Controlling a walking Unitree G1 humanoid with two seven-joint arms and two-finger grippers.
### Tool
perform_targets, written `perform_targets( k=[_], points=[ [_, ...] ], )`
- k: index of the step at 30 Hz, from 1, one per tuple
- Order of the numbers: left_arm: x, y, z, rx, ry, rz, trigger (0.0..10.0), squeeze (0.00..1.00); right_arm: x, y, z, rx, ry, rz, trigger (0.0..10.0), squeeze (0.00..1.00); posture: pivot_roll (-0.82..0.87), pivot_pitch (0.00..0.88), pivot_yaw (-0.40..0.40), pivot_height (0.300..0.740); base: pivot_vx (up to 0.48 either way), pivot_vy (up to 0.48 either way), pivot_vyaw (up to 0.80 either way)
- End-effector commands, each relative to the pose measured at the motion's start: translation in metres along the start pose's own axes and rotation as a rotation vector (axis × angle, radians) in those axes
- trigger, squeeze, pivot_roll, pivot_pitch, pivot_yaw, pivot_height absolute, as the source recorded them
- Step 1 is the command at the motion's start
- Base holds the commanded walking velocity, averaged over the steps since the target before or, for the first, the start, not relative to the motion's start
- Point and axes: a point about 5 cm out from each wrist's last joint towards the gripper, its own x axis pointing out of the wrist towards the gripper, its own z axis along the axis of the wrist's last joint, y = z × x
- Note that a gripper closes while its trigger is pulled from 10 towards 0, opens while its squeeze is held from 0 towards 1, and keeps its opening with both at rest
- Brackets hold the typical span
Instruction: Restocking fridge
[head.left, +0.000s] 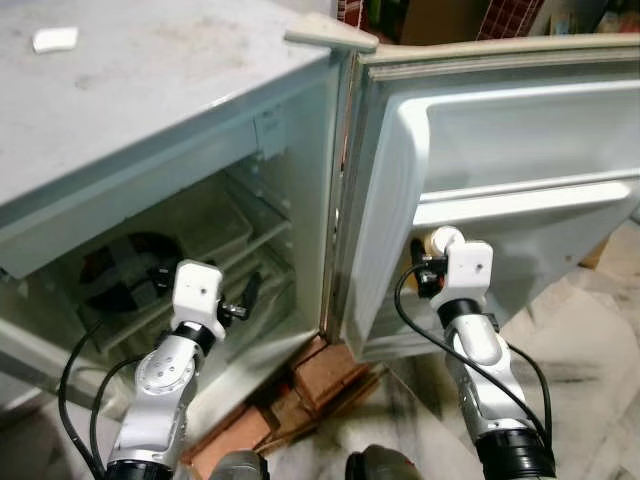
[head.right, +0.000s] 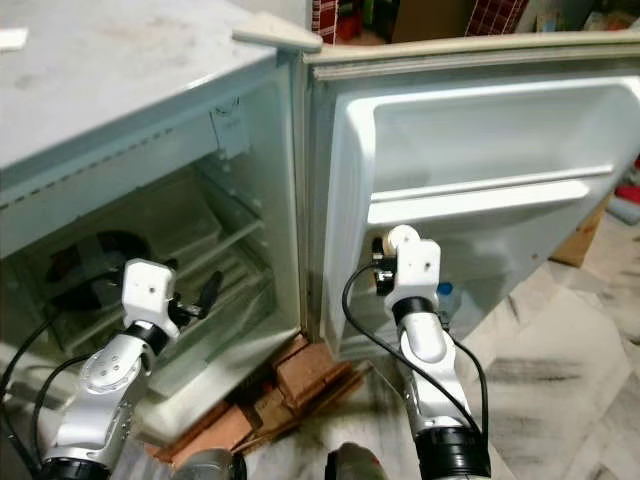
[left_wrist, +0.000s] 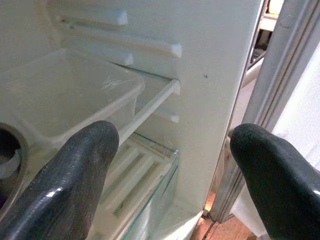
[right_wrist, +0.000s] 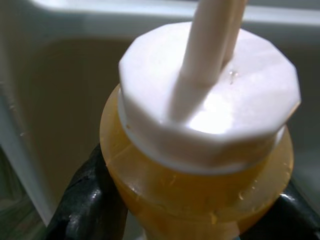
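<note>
Gripping a translucent amber bottle (right_wrist: 200, 190) with faceted white cap, right end effector (right_wrist: 175, 210)

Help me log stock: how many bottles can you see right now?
2: a yellow bottle with a white cap, held in the right hand beside the open fridge door, and a clear one with a blue top in the door. Others may be hidden inside.

Red-brown clay bricks (head.left: 322, 372) lie stacked on the streaked marble floor (head.left: 590, 340); a small white flat scrap (head.left: 54, 39) rests above.
</note>
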Motion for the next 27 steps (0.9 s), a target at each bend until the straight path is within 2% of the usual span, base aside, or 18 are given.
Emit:
perform_targets(
  k=[1,17,25,27],
  points=[
    [-0.0022,0.0037,-0.0013,0.005,0.009,0.014,10.0,0.00,0.0010,0.0006,0.0012,0.000,-0.005,0.002,10.0,0.00,0.06,0.084,-0.026,0.740,0.000,0.000,0.00],
    [-0.0031,0.0044,-0.0005,-0.006,0.004,0.011,10.0,0.00,-0.0005,-0.0009,0.0017,-0.006,-0.009,0.002,10.0,0.00,0.06,0.090,-0.024,0.740,0.000,-0.397,0.00],
    [-0.0034,0.0066,-0.0004,-0.021,0.004,0.027,10.0,0.00,-0.0005,-0.0006,0.0014,-0.003,-0.007,0.012,10.0,0.00,0.06,0.092,-0.023,0.740,0.000,0.000,0.00],
    [-0.0035,0.0077,-0.0004,-0.022,0.005,0.035,10.0,0.00,-0.0016,0.0007,0.0015,0.022,-0.010,0.030,10.0,0.00,0.06,0.093,-0.023,0.740,0.000,0.000,0.00]
  ],
)
